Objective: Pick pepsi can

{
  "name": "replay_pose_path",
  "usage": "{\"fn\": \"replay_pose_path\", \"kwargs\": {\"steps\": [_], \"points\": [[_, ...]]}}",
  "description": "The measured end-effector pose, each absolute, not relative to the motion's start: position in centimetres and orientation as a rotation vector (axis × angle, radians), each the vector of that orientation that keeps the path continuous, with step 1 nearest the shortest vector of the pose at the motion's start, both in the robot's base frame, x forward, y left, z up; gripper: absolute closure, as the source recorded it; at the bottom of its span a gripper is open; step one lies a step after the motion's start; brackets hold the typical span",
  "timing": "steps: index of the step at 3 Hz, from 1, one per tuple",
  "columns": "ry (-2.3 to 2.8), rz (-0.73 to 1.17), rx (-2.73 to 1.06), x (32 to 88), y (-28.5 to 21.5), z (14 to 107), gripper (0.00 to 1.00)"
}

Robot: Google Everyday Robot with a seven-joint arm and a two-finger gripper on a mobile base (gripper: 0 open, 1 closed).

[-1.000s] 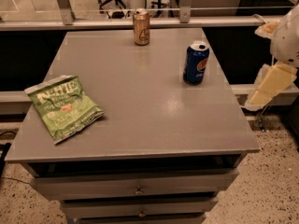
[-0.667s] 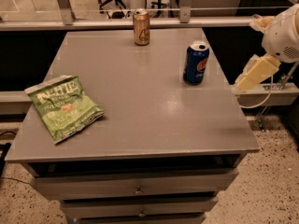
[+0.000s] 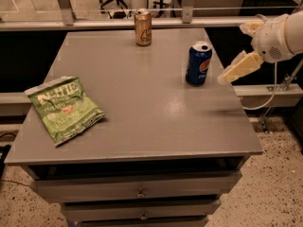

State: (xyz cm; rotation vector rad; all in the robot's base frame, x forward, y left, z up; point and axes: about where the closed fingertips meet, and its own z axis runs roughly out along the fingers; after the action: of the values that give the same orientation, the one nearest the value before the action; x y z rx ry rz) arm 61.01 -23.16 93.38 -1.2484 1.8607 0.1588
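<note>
Closer than a second ago, the gripper (image 3: 233, 54) has swung in from the 3 o'clock side and now hangs over the right edge of the table (image 3: 142, 122). Its two tan fingers (image 3: 239, 67) are spread apart, holding nothing. The pepsi can (image 3: 198, 64) stands upright where it was, at about 2 o'clock from the table's centre. It lies at 9 o'clock from the lower fingertip, near it but not touching and not between the fingers. A gold can (image 3: 143, 27) stands at 12 o'clock, and a green chip bag (image 3: 64, 109) lies at 8 o'clock.
</note>
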Motion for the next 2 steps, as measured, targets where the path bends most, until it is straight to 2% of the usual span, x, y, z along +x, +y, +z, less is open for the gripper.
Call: {"fn": "replay_pose_path", "kwargs": {"steps": [2], "points": [[1.784, 0.38, -1.144, 65.0, -21.3, 90.7, 0.0]]}}
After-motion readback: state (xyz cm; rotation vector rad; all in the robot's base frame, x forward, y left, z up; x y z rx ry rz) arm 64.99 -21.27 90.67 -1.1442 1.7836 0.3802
